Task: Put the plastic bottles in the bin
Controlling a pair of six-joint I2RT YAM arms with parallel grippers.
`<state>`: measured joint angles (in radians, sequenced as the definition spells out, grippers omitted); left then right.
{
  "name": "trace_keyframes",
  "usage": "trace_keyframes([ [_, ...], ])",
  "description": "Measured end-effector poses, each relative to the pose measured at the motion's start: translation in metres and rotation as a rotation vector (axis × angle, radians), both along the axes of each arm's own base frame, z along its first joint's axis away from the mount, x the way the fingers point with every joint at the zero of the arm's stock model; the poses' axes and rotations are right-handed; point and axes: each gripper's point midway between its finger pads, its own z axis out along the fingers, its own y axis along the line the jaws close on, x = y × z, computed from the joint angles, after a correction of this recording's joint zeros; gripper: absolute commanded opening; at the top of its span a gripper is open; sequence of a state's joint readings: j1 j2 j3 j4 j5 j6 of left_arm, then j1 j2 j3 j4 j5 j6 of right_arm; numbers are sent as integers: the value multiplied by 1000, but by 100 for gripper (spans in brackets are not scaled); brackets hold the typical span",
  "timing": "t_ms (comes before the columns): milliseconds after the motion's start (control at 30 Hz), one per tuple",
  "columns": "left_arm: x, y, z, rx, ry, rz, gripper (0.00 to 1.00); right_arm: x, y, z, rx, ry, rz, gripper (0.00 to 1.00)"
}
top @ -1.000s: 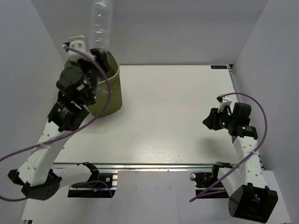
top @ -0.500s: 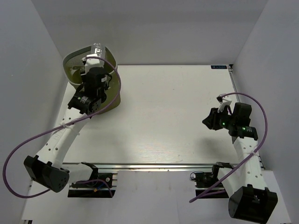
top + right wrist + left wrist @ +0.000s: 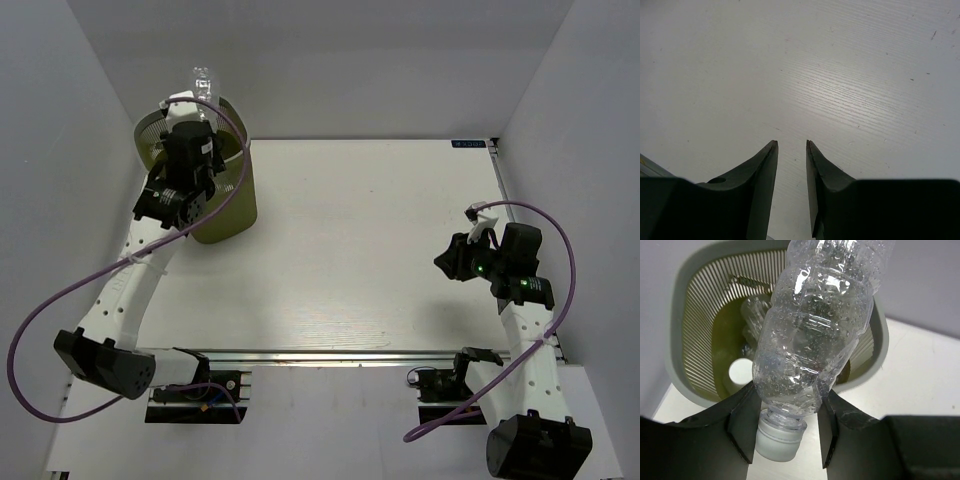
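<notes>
My left gripper [image 3: 197, 112] is shut on a clear crinkled plastic bottle [image 3: 203, 78] and holds it over the olive-green mesh bin [image 3: 232, 200] at the table's far left. In the left wrist view the gripper [image 3: 790, 400] grips the bottle [image 3: 815, 330] at its shoulder. Its white cap [image 3: 776, 442] points toward the camera and its body reaches out over the bin's mouth [image 3: 677, 345]. Other clear bottles [image 3: 754, 315] lie in the bin, one showing a white cap [image 3: 740, 372]. My right gripper [image 3: 448, 262] hovers over the table at the right, slightly open and empty [image 3: 791, 144].
The bin stands near the left wall and the back wall. The white table [image 3: 370, 230] runs from the bin to my right arm, with its right edge [image 3: 500, 190] near the right wall. Only bare table surface [image 3: 840, 75] lies under the right gripper.
My left arm has brought the bottle down from high above the bin to just over its mouth, then shifted slightly left. The right arm has barely moved.
</notes>
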<state>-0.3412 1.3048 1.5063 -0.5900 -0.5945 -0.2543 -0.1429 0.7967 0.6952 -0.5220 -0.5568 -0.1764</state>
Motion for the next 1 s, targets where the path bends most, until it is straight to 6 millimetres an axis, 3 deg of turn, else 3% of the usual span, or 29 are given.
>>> trace_keyframes([
  [100,6,12,9,-9,-35,43,8,0,0,0,1,1,0,35],
  [200,17,23,2,-16,-32,90,11,0,0,0,1,1,0,38],
  [267,28,27,-9,-15,-5,114,23,0,0,0,0,1,0,40],
  [300,35,30,-17,-14,12,125,47,0,0,0,0,0,0,42],
  [333,42,31,-26,-10,33,135,60,0,0,0,-1,-2,0,45],
  [433,54,37,-54,7,103,154,90,-1,0,1,-5,-9,2,80],
  [467,57,37,-60,7,119,154,93,-1,0,1,-10,-13,5,88],
  [533,59,36,-61,2,120,144,100,-1,-1,2,-17,-19,11,90],
  [600,56,33,-53,-8,103,115,100,-1,-1,1,-23,-21,15,90],
  [667,52,24,-36,-13,70,44,100,-1,-1,0,-24,-15,16,90],
  [767,37,-10,-1,-29,-27,-207,100,1,-2,-5,-19,14,7,90],
  [900,-16,-73,50,-53,-197,-642,100,6,-9,-12,-16,73,-54,90],
  [1000,-57,-110,60,-73,-268,-900,100,11,-14,-7,-25,74,-93,90],
])
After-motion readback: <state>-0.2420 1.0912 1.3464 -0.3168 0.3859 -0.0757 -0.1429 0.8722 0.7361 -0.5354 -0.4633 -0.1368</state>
